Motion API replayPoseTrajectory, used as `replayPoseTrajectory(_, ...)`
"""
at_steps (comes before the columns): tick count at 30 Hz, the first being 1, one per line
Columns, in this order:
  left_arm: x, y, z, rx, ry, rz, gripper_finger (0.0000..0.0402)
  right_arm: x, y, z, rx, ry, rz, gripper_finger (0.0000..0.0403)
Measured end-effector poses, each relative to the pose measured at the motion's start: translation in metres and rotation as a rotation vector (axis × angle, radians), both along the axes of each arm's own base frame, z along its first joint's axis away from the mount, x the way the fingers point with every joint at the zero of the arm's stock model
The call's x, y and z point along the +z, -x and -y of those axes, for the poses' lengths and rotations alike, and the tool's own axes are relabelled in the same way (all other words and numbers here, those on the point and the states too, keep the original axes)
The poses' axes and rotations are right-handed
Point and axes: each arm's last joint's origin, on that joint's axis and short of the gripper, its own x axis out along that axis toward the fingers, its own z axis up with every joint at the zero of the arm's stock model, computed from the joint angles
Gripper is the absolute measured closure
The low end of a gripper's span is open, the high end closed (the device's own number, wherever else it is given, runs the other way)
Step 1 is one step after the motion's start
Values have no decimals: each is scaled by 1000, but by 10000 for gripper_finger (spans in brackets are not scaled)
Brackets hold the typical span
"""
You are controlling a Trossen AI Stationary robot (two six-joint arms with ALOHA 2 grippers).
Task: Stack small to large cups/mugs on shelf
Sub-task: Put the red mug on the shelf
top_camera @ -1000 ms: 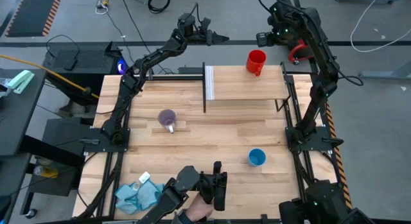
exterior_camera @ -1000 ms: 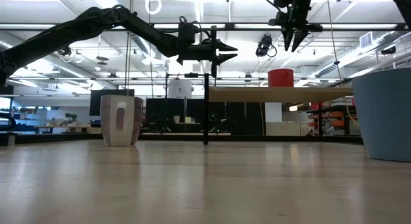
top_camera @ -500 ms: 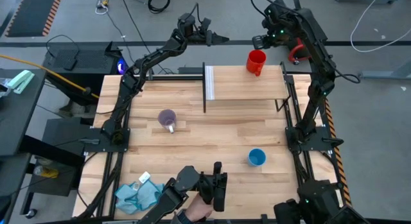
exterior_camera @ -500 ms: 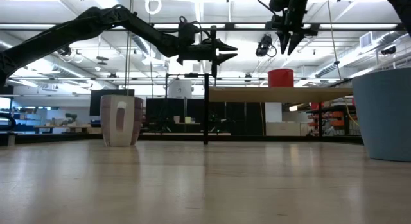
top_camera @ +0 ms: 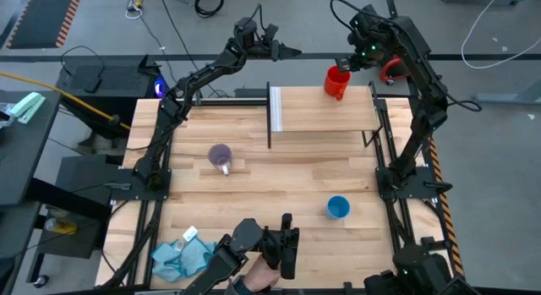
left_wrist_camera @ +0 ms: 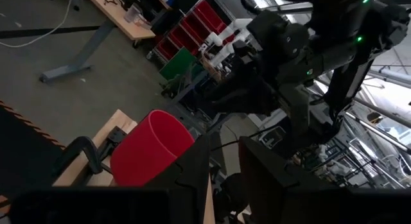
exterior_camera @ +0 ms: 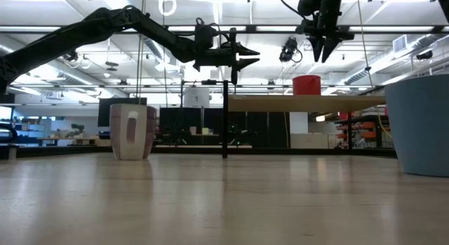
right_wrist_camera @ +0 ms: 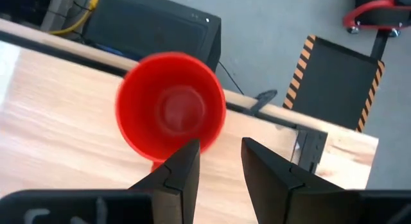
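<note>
The red mug (top_camera: 336, 82) stands upright on the far right corner of the light-wood shelf (top_camera: 325, 117), and in the low view it (exterior_camera: 306, 85) stands on the shelf's top (exterior_camera: 351, 101). My right gripper (top_camera: 345, 65) hangs open just above the mug, fingers pointing down (exterior_camera: 324, 52); in its wrist view they (right_wrist_camera: 221, 163) stand beside the mug's rim (right_wrist_camera: 170, 105) without touching. My left gripper (top_camera: 292, 51) waits open beyond the far edge. The purple-grey mug (top_camera: 221, 156) and the light-blue cup (top_camera: 338, 207) stand on the tabletop.
The shelf's white panel (top_camera: 275, 109) closes its left end, and dark posts (top_camera: 377, 117) stand at its right. A blue cloth (top_camera: 182, 254) lies at the near left corner. A person's hand holds a dark tool (top_camera: 275, 244) at the near edge.
My right gripper has come down a little and shifted toward the red mug, from beyond the shelf's far edge to just over the mug's rim. Its fingers stay open. The mugs, the cup and my left arm have kept still.
</note>
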Motion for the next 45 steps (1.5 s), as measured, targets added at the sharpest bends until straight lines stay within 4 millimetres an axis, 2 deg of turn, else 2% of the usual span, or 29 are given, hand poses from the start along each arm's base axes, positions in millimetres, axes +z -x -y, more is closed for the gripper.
replayPoseTrajectory(11,0,0,0,0,1,0,306,-28,-2,11,2,-34,-27,280)
replayPoseTrajectory(45,0,0,0,0,7,-1,304,-35,-8,20,3,-19,-16,280)
